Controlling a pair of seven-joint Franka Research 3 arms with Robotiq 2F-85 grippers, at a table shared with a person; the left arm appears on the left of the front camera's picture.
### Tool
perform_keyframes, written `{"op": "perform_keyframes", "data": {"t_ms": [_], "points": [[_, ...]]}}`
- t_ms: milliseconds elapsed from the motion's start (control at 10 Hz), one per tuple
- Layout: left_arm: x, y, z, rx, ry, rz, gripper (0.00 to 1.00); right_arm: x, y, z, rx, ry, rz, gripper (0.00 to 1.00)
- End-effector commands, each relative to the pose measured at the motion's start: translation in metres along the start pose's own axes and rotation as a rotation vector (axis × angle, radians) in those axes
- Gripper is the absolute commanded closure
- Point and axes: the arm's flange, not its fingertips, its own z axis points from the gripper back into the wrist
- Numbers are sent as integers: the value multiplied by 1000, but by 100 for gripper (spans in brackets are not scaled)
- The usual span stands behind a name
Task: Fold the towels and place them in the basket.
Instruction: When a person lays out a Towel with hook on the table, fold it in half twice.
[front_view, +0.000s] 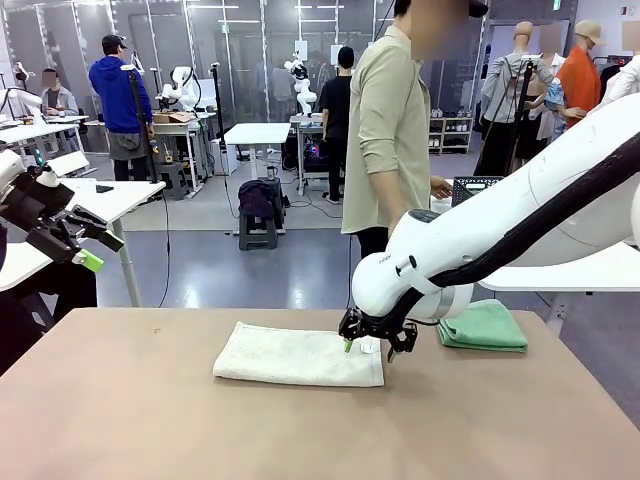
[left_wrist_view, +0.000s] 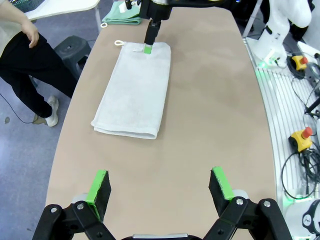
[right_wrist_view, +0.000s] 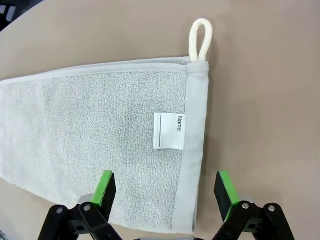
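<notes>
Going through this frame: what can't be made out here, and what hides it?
- The basket: front view, mostly behind the right arm; contents hidden.
- The green towel: cut off by the top edge in the left wrist view; its folds too small to count in the front view.
- The right gripper: whether its fingertips touch the cream towel, no view settles.

In the right wrist view the cream-white towel (right_wrist_view: 100, 135) runs off the picture at 9 o'clock; part of its near edge is hidden behind the right gripper (right_wrist_view: 166, 184) at 7 o'clock; in the left wrist view the green towel (left_wrist_view: 119, 16) is cut off at 12 o'clock, and the right gripper covers part of it; in the front view the basket (front_view: 478, 187) at 2 o'clock is mostly hidden behind the right arm (front_view: 520, 200); the left arm (front_view: 40, 210) is cut off at 9 o'clock.
</notes>
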Motion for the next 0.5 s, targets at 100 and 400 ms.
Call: {"op": "perform_keyframes", "data": {"t_ms": [100,400], "points": [[1,-1,1,5,4,-3,0,6,14,-4,-44,-12,-38,0],[1,-1,1,5,4,-3,0,7,16,-6,-57,0,-55,18]]}}
